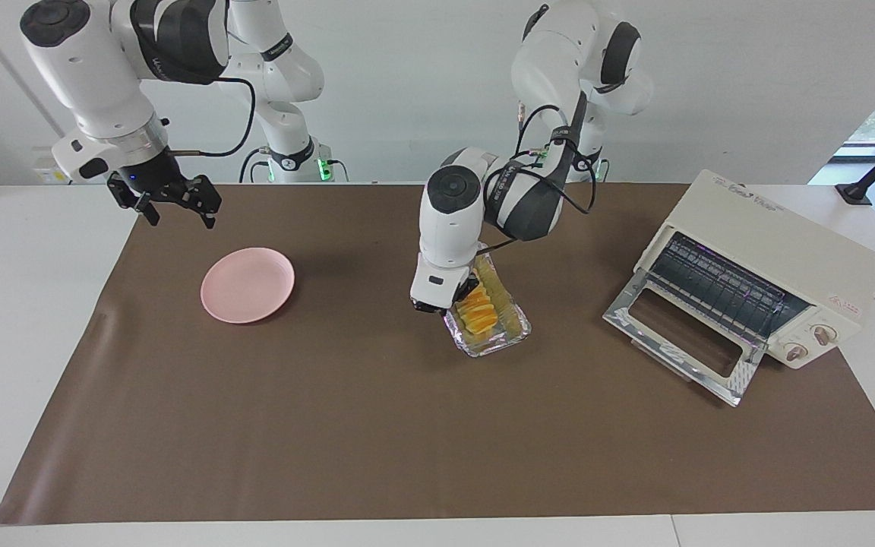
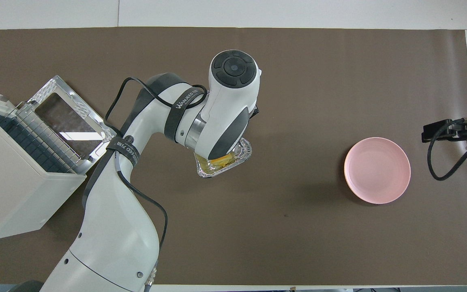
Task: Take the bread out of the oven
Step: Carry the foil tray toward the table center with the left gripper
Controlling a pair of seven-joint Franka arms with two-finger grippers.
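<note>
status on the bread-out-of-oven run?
Done: the bread is out of the oven, whose door hangs open. In hand: the left gripper is shut on the rim of the foil tray that carries the bread, mid-table. Left: set it down and let go. The right gripper waits open by the pink plate.

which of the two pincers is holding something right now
The left pincer, shut on the foil tray holding the bread; the right pincer hangs open.
</note>
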